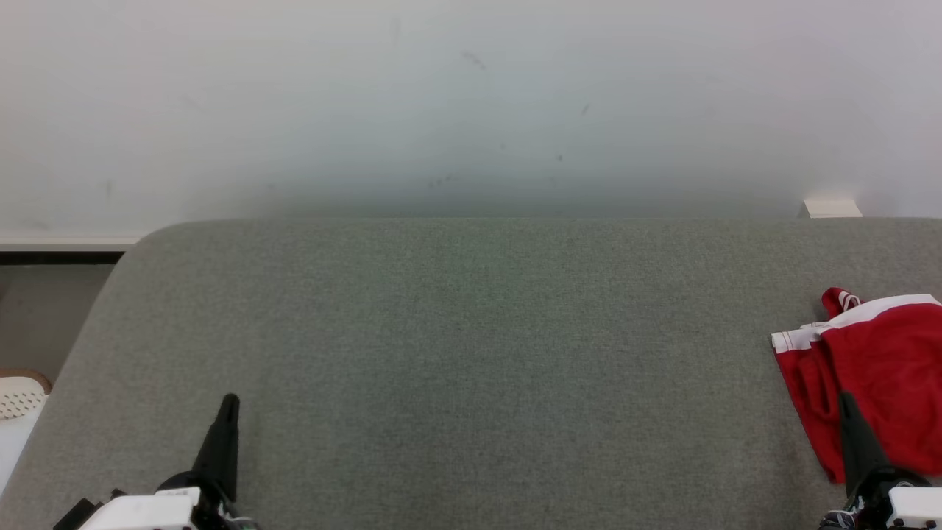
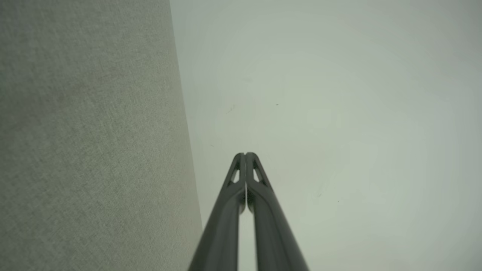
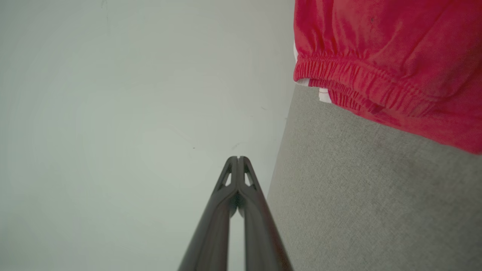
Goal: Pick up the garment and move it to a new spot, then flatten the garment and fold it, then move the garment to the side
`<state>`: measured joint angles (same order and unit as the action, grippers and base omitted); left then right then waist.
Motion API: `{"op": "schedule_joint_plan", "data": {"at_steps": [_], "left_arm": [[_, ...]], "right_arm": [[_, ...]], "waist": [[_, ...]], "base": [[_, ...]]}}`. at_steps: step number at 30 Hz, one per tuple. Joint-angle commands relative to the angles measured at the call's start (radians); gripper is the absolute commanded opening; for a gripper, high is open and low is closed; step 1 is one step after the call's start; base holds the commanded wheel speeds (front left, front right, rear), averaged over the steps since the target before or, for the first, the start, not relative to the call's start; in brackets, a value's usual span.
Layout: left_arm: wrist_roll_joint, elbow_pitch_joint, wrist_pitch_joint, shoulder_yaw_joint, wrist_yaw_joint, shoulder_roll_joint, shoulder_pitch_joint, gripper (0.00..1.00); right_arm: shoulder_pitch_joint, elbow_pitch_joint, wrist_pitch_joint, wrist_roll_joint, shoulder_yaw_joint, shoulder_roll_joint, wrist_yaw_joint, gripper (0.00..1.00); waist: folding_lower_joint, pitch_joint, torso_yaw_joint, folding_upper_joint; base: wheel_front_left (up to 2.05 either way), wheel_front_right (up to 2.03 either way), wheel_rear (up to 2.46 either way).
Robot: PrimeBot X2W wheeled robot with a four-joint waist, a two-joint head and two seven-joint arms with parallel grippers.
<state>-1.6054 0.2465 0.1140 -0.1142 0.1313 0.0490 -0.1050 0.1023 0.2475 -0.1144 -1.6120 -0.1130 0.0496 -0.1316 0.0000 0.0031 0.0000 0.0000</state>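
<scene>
A red garment [image 1: 883,368] with a white band lies loosely folded at the right edge of the grey fabric-covered table [image 1: 471,353]. Its elastic red hem [image 3: 361,82] shows at the top right of the right wrist view. My right gripper [image 1: 846,401] is shut and empty, its tip in front of the garment's near left part; I cannot tell whether it touches the cloth. Near the table's front left, my left gripper [image 1: 229,401] is shut with nothing in it. Both wrist views show fingertips pressed together: the left pair [image 2: 245,154], the right pair [image 3: 238,158].
A pale wall [image 1: 471,103] rises behind the table's far edge. A small white block [image 1: 831,208] sits against the wall at the back right. A perforated white object [image 1: 18,397] stands off the table's left side, over a strip of floor.
</scene>
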Motion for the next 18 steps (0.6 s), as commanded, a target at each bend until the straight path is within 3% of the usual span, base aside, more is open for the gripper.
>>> {"op": "schedule_joint_plan", "data": {"at_steps": [1, 18], "left_arm": [[-0.014, -0.003, 0.004, -0.002, -0.001, 0.002, -0.007, 0.0], [-0.014, -0.003, 0.004, -0.002, -0.001, 0.002, -0.007, 0.0]], "right_arm": [[0.012, -0.005, -0.003, -0.002, -0.004, 0.001, 0.002, 0.0], [0.012, -0.005, -0.003, -0.002, -0.004, 0.001, 0.002, 0.0]], "waist": [[0.0, 0.0, 0.0, 0.0], [0.0, 0.0, 0.0, 0.0]], "base": [[0.0, 0.0, 0.0], [0.0, 0.0, 0.0]]}}
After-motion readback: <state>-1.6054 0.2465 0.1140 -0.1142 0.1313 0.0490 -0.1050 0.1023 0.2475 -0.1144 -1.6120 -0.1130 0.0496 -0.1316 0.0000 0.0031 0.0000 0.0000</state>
